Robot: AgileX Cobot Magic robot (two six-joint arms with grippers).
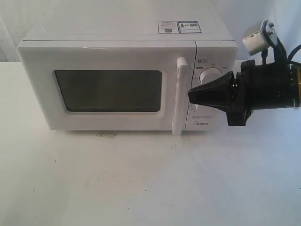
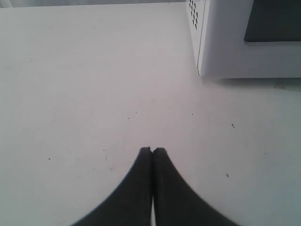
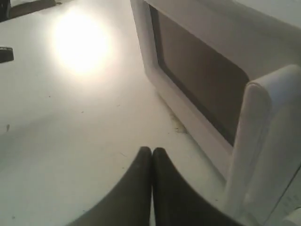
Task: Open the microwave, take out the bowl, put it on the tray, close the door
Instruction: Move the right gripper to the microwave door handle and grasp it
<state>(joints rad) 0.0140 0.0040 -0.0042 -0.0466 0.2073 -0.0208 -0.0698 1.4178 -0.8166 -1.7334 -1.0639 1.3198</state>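
Note:
The white microwave (image 1: 127,33) stands at the back of the table with its door (image 1: 37,89) shut; the dark window (image 1: 108,90) shows nothing inside. The vertical bar handle (image 1: 179,96) runs down the door's right side. My right gripper (image 1: 190,94) is shut and empty, its black tip hanging just right of the handle, in front of the knob panel. In the right wrist view the handle (image 3: 256,146) is close beside the shut gripper (image 3: 152,149). My left gripper (image 2: 152,149) is shut over bare table, well away from the microwave. The bowl is hidden.
Two stickers (image 1: 179,27) lie on the microwave's top. A round white knob (image 1: 211,75) shows above my right gripper. A small scrap (image 1: 106,135) lies on the white table (image 1: 141,179) under the door's front edge. No tray shows in any view.

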